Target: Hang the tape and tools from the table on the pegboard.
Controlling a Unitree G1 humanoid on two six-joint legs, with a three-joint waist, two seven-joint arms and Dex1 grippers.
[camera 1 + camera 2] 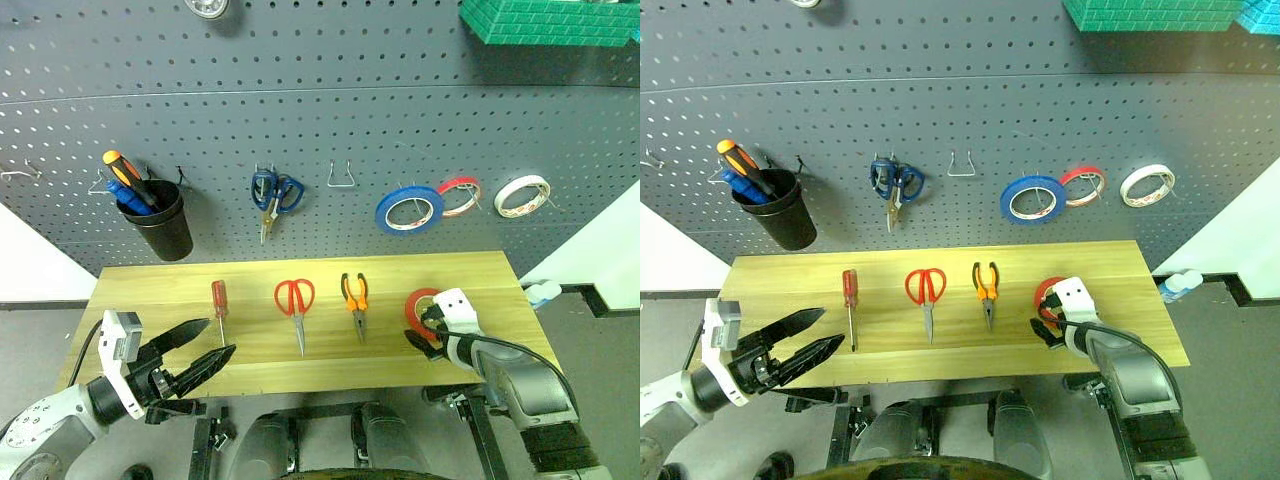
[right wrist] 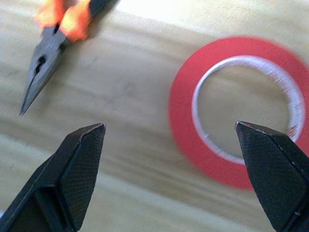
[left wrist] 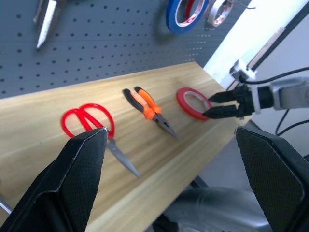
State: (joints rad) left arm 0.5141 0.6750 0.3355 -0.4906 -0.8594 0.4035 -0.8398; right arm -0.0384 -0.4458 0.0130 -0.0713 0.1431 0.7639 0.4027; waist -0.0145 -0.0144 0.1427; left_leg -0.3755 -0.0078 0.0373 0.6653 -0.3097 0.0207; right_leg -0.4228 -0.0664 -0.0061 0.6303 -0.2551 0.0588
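Desk (image 1: 480, 275): light wood planks, set against the dark grey pegboard (image 1: 320, 110); grey floor either side. On the board: black cup of tools (image 1: 160, 222), blue scissors (image 1: 274, 195), 2 bare hooks (image 1: 341, 176), 3 hung rolls.

Left pincer (image 1: 205, 345): spread, holding nothing, over the desk's front left corner, just beside the screwdriver (image 1: 218, 308).

Mid-desk row: red scissors (image 1: 296, 308), then pliers (image 1: 355, 302), well apart.

Red tape (image 1: 420, 305): flat near the front right corner. Right pincer (image 1: 425, 328): spread, its fingers at the roll's near rim; contact not discernible.

Bare wood lies between items and along the back edge.
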